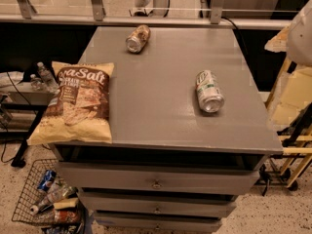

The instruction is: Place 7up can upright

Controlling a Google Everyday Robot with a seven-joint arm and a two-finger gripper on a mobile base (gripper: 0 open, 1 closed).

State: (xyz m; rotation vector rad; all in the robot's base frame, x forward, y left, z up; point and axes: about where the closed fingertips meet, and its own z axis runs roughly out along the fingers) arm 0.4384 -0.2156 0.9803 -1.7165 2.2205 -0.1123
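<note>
The 7up can (208, 91), white and green with silver ends, lies on its side on the right half of the grey cabinet top (156, 96), its silver end facing the front. My gripper is open and in view. It and a white rounded part of my arm (300, 35) show at the right edge, above and to the right of the can and well apart from it.
A brownish-tan can (137, 38) lies on its side near the back edge. A large chip bag (75, 101) lies flat at the front left, overhanging the edge. Drawers (156, 182) face front. A wire basket (44, 199) of bottles stands on the floor at left. Yellow frames (292, 101) stand at right.
</note>
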